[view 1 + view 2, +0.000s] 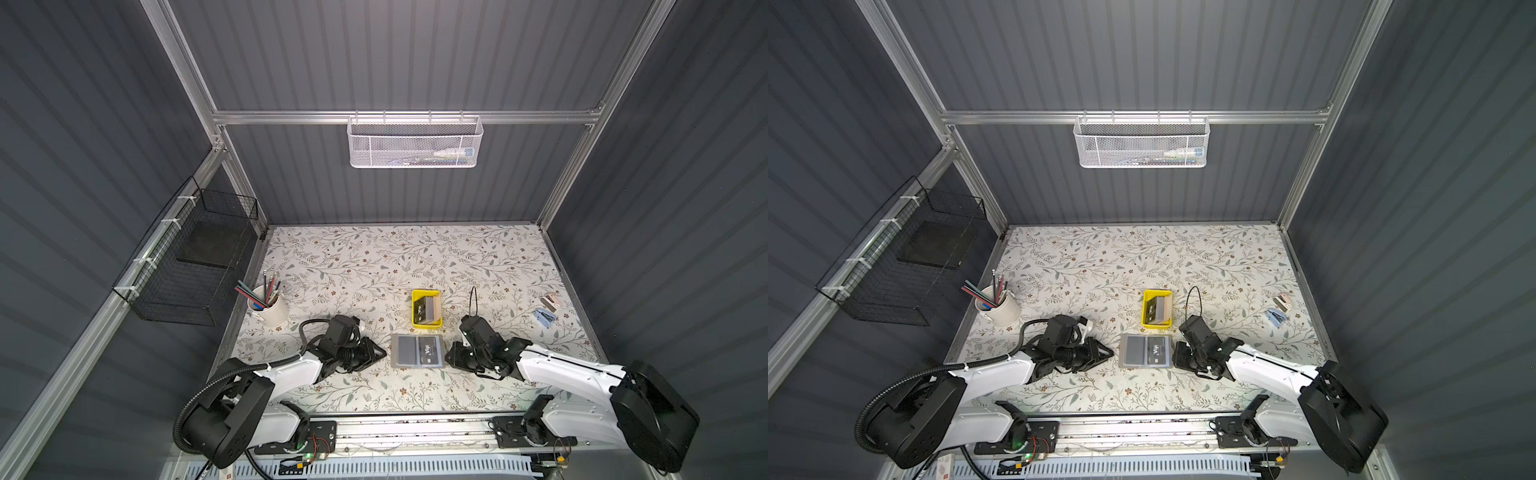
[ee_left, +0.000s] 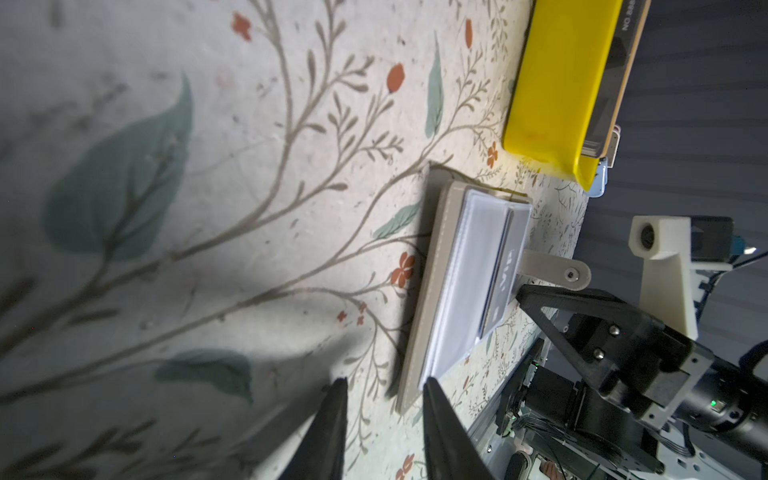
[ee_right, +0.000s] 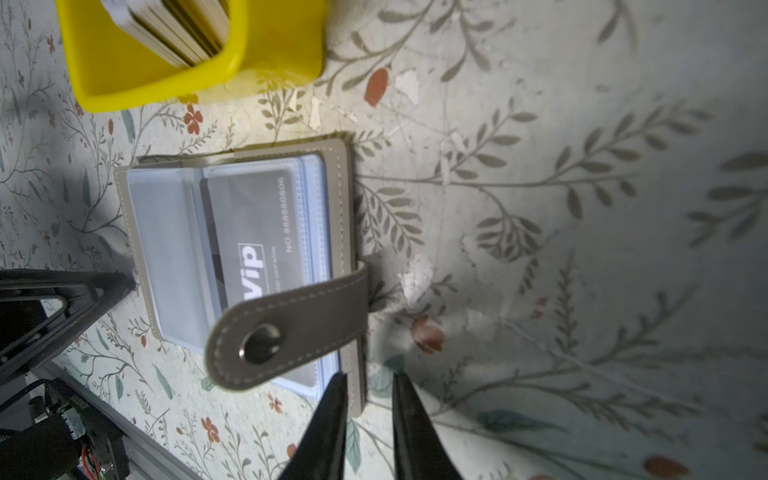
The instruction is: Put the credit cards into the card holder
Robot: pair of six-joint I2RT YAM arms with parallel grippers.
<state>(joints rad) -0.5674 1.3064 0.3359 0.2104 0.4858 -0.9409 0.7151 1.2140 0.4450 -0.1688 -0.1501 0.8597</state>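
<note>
Right wrist view: the flat grey leather-like card holder [image 3: 166, 249] lies open on the floral table [image 1: 374, 257], one black VIP card [image 3: 253, 232] sleeved. The right gripper [image 3: 370, 376], jaws narrowly parted, straddles its cover edge, likely steadying it. The left gripper [image 2: 385, 380], also narrow and empty, sits beside. Other credit cards [image 3: 178, 29] fill the yellow plastic tray [image 3: 282, 45].

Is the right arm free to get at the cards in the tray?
Likely yes: the right gripper is at the edge of the holder, the open-topped tray stands just behind, and nothing blocks the cards.
</note>
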